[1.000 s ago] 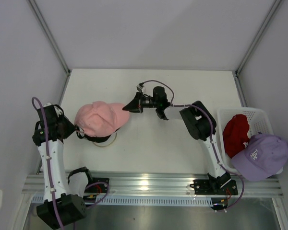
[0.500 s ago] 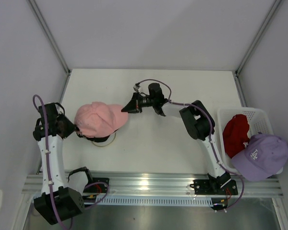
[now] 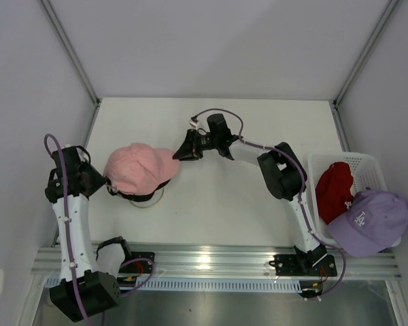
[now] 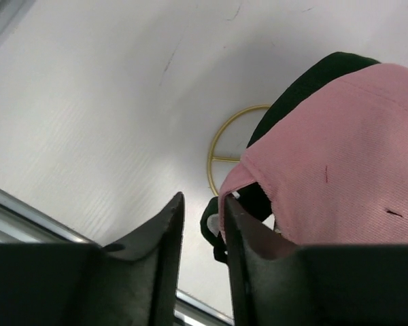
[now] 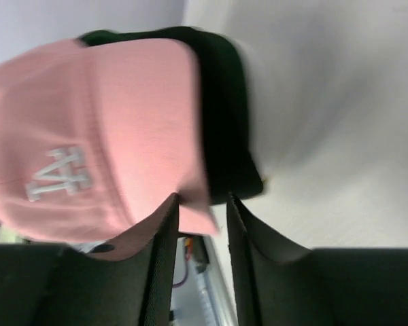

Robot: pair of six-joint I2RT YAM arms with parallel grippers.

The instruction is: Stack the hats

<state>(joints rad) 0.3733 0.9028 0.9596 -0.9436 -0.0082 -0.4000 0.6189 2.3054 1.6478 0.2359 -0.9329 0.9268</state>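
Observation:
A pink cap [image 3: 137, 168] sits on top of dark caps [image 3: 141, 197] on a gold wire stand [image 3: 156, 202] at the left of the table. My left gripper [image 3: 109, 185] is at the cap's back edge, open by a narrow gap [image 4: 200, 200]; the pink cap [image 4: 340, 156] lies just beyond its right finger, over a dark cap [image 4: 313, 81]. My right gripper [image 3: 181, 152] is at the brim, open [image 5: 202, 200]; a corner of the pink cap's [image 5: 88, 136] brim shows between the fingers, with a dark brim [image 5: 221, 115] beside it.
A white mesh basket [image 3: 364, 161] at the right edge holds a red cap [image 3: 333, 189] and a lavender cap with a white logo [image 3: 368, 219]. The gold stand's ring [image 4: 221, 146] shows under the stack. Metal rails run along the near table edge.
My right gripper has opened at the pink cap's brim. The pink cap has shifted slightly left. The left arm has barely moved.

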